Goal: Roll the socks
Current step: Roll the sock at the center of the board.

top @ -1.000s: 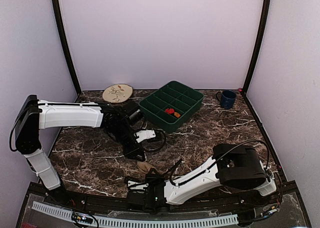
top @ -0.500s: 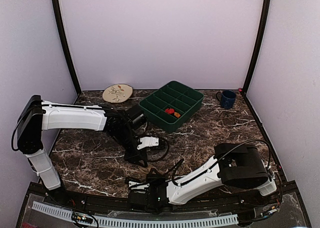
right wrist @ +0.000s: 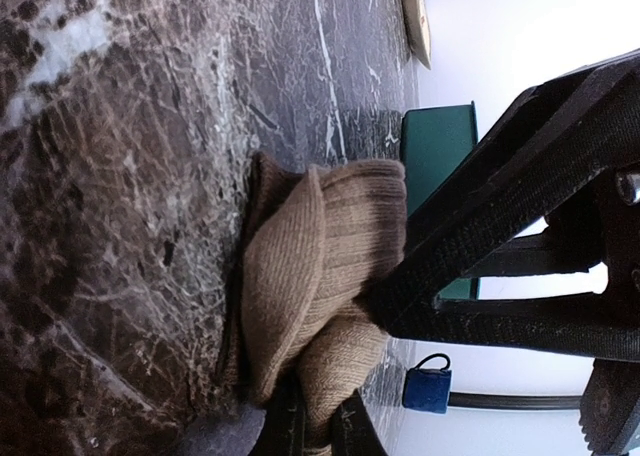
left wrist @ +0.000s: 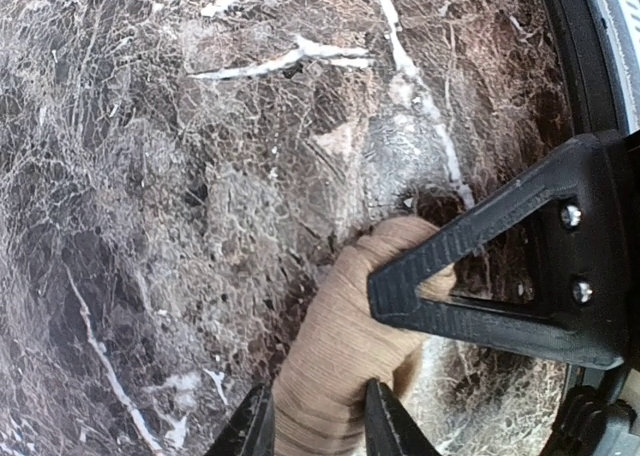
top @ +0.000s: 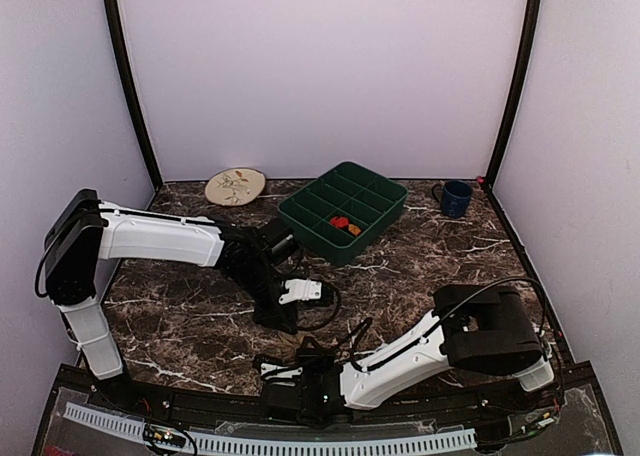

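The left gripper (left wrist: 315,431) is part open at the tan-brown sock (left wrist: 340,346), not yet closed on it, while the right gripper (right wrist: 318,424), nearly closed, pinches the bunched fabric just beside it.

One tan sock (right wrist: 320,266) shows, near the counter's (top: 450,256) front edge. One red-and-orange bundle (top: 345,225) lies in a single tray compartment; whether it is a second sock cannot be told. There is one green tray (top: 390,216) toward the back edge, split into many compartments, too small to count surely. One plate (top: 236,186) sits at the back left corner. One blue mug (top: 455,197) sits at the back right corner. There are two arms, the left arm (top: 160,238) and the right arm (top: 400,354). Each carries one gripper, so two in all: the left gripper (left wrist: 318,431) and the right gripper (right wrist: 318,431).
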Tool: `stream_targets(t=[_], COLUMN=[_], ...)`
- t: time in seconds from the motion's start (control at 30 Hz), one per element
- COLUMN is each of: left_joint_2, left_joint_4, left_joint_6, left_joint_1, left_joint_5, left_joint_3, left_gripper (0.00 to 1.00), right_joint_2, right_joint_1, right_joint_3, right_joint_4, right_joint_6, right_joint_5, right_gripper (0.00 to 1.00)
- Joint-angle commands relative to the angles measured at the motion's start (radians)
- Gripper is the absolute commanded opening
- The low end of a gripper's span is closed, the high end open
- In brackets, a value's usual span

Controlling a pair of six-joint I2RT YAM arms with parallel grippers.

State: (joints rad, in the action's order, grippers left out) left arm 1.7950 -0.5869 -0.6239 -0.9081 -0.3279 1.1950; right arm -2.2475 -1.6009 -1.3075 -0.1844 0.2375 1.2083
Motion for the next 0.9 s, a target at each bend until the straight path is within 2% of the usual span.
stream_targets(t=[0.0,0.27,0.87], left_joint_2=[0.020,0.060,0.123], left_joint_4=[0.003,-0.076,-0.089], left_joint_6=[-0.036,-0.046,-0.028], left_joint_1=[-0.006,-0.006,-0.030], left_joint_5=[0.008,-0.143,-0.187], left_joint_3=[0.028,0.048,0.022], left_gripper=[0.34,0.36,0.35], right_joint_2=[-0.013,-0.011,-0.001], right_joint_1=[-0.008,-0.008,-0.007], right_joint_3=[0.060,0.077,0.097], right_joint_4=[0.000,0.044,0.060], right_joint_6=[0.058,0.095,0.099], right_joint_5=[-0.055,-0.058,-0.053], right_gripper=[0.00,0.00,0.00])
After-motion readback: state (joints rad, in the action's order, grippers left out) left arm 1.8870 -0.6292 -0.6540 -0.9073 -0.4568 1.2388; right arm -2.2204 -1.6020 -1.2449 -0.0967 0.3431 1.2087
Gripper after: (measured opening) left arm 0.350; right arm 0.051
